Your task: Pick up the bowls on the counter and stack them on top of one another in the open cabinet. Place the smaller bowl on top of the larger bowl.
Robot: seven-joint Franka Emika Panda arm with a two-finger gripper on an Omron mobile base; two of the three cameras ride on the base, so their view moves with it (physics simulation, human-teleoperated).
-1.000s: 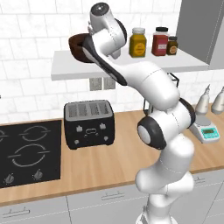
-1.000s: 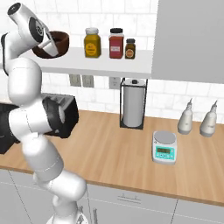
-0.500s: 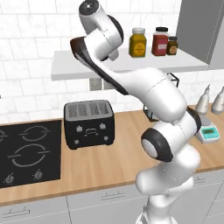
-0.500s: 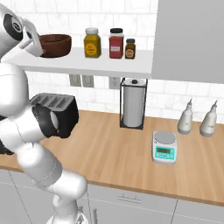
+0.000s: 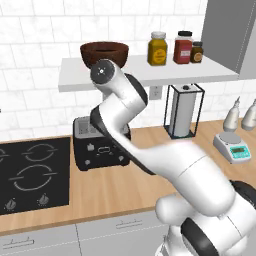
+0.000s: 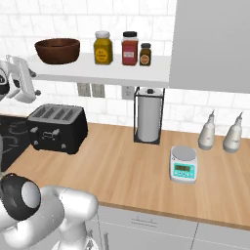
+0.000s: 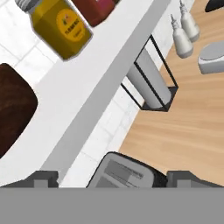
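Observation:
The larger bowl (image 5: pixel 105 51) stands upright on the left end of the open cabinet's shelf board (image 5: pixel 165 74); nothing holds it. The right base view shows this reddish-brown bowl (image 6: pixel 57 50) too, and it sits at the left edge of the hand view (image 7: pixel 12 114). My gripper (image 7: pixel 113 179) is open with nothing between its fingertips (image 7: pixel 43 178). It hangs in front of and below the shelf (image 7: pixel 100 87), over the toaster. A dark rounded edge (image 7: pixel 215 4) lies on the counter beyond the scale; I cannot tell whether it is the smaller bowl.
Three jars (image 6: pixel 102 47) stand on the shelf right of the bowl. On the counter (image 6: pixel 122 166) are a black toaster (image 6: pixel 57 128), a paper-towel holder (image 6: pixel 149 117), a scale (image 6: pixel 183 165) and two bottles (image 6: pixel 207 132). The stovetop (image 5: pixel 30 172) lies left.
My hand has drawn back from the brown bowl, moving left and down off the shelf. The bowl stays where it was set.

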